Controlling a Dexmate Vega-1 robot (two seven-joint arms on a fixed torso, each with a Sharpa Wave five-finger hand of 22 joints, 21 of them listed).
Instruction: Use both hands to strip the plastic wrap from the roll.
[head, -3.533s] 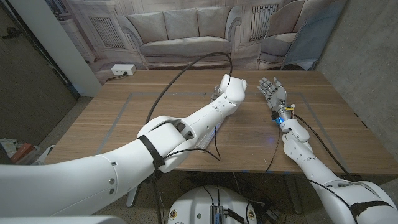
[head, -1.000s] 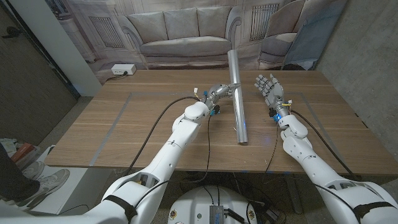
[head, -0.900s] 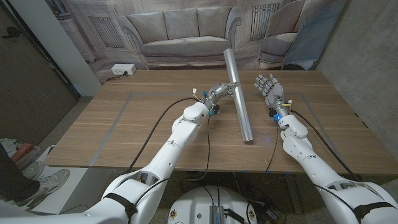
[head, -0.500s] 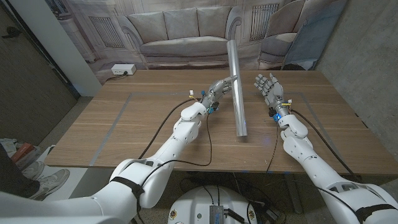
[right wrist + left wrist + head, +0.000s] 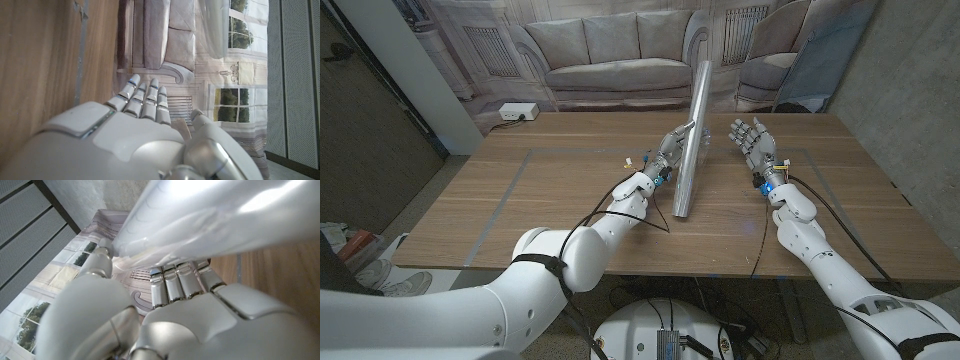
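The roll (image 5: 693, 120) is a long silvery tube wrapped in clear plastic. It stands steeply tilted above the table's middle, top end toward the backdrop, lower end near the table (image 5: 500, 210). My left hand (image 5: 670, 150) grips it about midway from its left side. In the left wrist view the roll (image 5: 210, 215) crosses over the fingers of my left hand (image 5: 170, 305), its plastic wrinkled. My right hand (image 5: 751, 141) stands upright to the right of the roll, fingers spread, holding nothing, apart from it. In the right wrist view my right hand (image 5: 135, 135) shows with the table and backdrop beyond it.
Thin taped lines (image 5: 520, 165) mark a rectangle on the wooden table. Cables (image 5: 620, 170) run along both arms. A printed sofa backdrop (image 5: 610, 50) hangs behind the far edge, with a power strip (image 5: 516, 112) on the table at the back left.
The roll's lower end has swung toward my left and its top has tipped toward the right. My left arm has shifted with it. My right hand has kept still.
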